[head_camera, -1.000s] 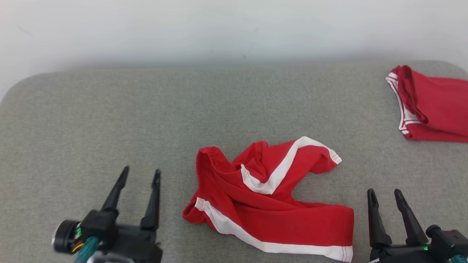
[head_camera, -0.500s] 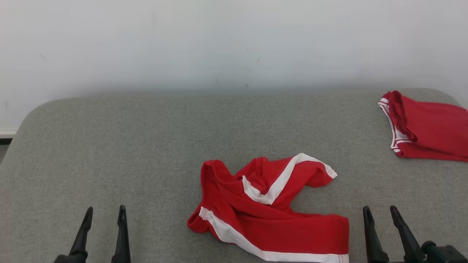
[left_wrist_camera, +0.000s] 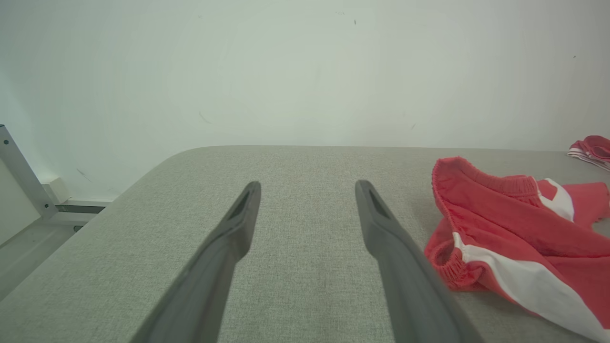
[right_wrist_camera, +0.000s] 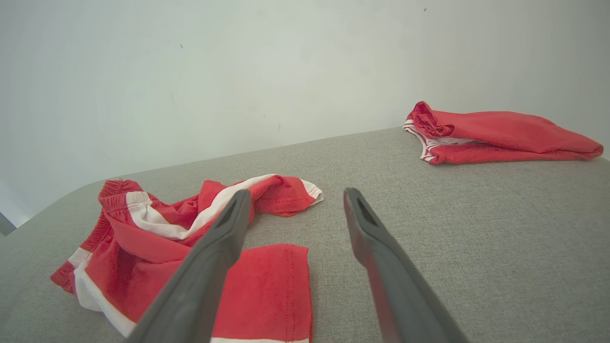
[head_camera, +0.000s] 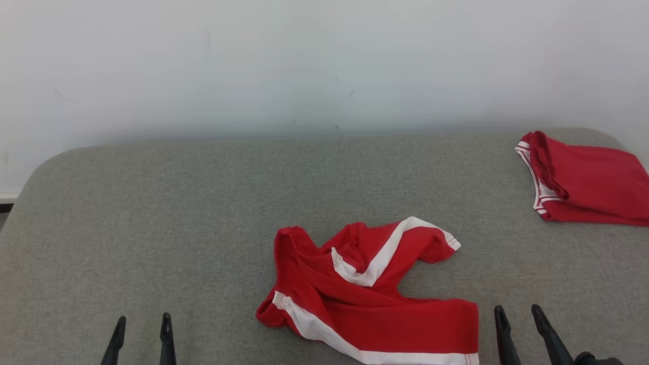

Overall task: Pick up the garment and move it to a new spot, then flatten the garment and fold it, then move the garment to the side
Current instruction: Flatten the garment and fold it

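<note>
A crumpled pair of red shorts with white stripes (head_camera: pixel 365 289) lies on the grey padded table (head_camera: pixel 177 213), near the front middle. The same shorts (left_wrist_camera: pixel 514 233) show at the right of the left wrist view and the shorts (right_wrist_camera: pixel 190 243) at the left of the right wrist view. My left gripper (head_camera: pixel 142 324) stands open at the lower left, well left of the shorts, with nothing between its fingers (left_wrist_camera: pixel 238 224). My right gripper (head_camera: pixel 518 314) stands open at the lower right, just right of the shorts' hem, also empty.
A second red garment (head_camera: pixel 588 182), folded, lies at the table's far right corner; the folded garment (right_wrist_camera: pixel 495 133) also appears in the right wrist view. A pale wall (head_camera: pixel 324 66) runs behind the table. The table's rounded left edge (left_wrist_camera: pixel 143 176) drops to a floor with a metal frame (left_wrist_camera: pixel 24 176).
Both grippers have drawn back toward the bottom edge, now showing just their fingertips. The camera has tilted up, so more wall shows. The shorts lie as before.
</note>
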Robot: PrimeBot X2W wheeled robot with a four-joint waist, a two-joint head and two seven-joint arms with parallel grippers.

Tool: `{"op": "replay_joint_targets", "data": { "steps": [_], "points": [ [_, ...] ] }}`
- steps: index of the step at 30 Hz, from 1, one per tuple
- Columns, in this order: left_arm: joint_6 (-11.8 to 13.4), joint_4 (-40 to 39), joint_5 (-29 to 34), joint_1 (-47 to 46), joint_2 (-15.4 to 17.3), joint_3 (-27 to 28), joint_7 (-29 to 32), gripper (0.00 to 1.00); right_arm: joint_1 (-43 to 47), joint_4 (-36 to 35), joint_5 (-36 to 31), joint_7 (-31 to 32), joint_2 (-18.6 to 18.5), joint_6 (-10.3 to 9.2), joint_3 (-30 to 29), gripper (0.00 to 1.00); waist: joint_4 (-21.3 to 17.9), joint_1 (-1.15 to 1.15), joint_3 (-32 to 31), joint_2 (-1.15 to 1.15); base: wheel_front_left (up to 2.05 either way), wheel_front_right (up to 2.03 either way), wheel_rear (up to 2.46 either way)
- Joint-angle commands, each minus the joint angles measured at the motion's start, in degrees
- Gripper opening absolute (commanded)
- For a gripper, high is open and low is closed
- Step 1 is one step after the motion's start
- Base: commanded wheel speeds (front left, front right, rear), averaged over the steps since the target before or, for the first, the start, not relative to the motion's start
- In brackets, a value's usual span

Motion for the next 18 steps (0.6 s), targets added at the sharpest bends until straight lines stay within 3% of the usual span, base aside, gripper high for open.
{"op": "replay_joint_targets", "data": {
  "steps": [1,10,18],
  "points": [
    [-0.2,0.1,0.6,0.4,-0.4,0.3,-0.2,1.00,0.6,-0.2,-0.2,0.3,0.0,-0.16,0.1,1.00,0.0,0.00,0.1,0.00,0.00,0.00,0.00],
    [-4.2,3.3,2.1,-4.8,-0.4,-5.8,-0.2,1.00,0.4,1.7,0.5,1.4,-2.1,-0.16,1.5,1.00,-0.6,0.00,0.9,0.00,0.00,0.00,0.00],
    [-5.6,13.1,0.5,-12.4,0.8,-13.5,-0.2,1.00,-1.5,6.7,1.9,1.2,-3.7,-0.16,5.6,1.00,-3.2,0.00,3.3,0.00,0.00,0.00,0.00]
  ]
}}
